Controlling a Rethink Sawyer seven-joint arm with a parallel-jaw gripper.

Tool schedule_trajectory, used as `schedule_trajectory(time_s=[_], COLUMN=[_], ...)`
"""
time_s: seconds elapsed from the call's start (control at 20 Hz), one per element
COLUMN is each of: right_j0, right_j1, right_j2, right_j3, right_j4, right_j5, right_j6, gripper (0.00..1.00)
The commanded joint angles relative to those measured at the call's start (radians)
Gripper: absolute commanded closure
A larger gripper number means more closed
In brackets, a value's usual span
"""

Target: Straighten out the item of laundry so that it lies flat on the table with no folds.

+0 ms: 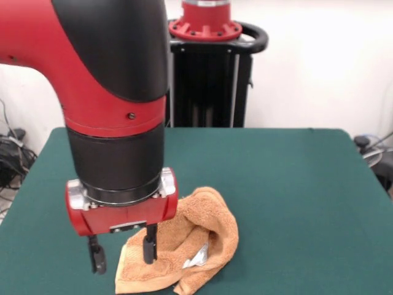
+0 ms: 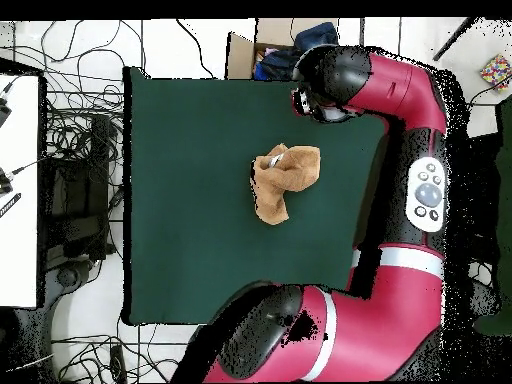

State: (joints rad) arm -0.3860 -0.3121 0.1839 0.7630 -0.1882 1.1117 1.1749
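Just beside your gripper (image 1: 123, 253), the orange-tan towel (image 1: 184, 249) lies bunched and folded on the green bench (image 1: 295, 196). Your gripper hangs with its two fingers spread apart, holding nothing you can see.

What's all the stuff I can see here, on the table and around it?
towel: one, orange-tan, crumpled on the table near its front edge, a small white tag showing in its folds
table: one, dark green top, under the towel
cables: many, dark, tangled on the floor beside the table
box: one, brown cardboard, on the floor at the table's edge in the overhead view
pedestal: one, black frame with a red cap, at the table's far side
arm: one, red and black, reaching down over the towel
gripper: one, black fingers, open, at the towel's edge
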Motion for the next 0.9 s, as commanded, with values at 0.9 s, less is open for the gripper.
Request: schedule_trajectory(time_s=[0.9], right_j0=[-0.012], right_j1=[0.052], right_j2=[0.093], right_j3=[0.178], right_j4=[-0.02], right_j5=[-0.122], right_j6=[-0.084], gripper=[0.0])
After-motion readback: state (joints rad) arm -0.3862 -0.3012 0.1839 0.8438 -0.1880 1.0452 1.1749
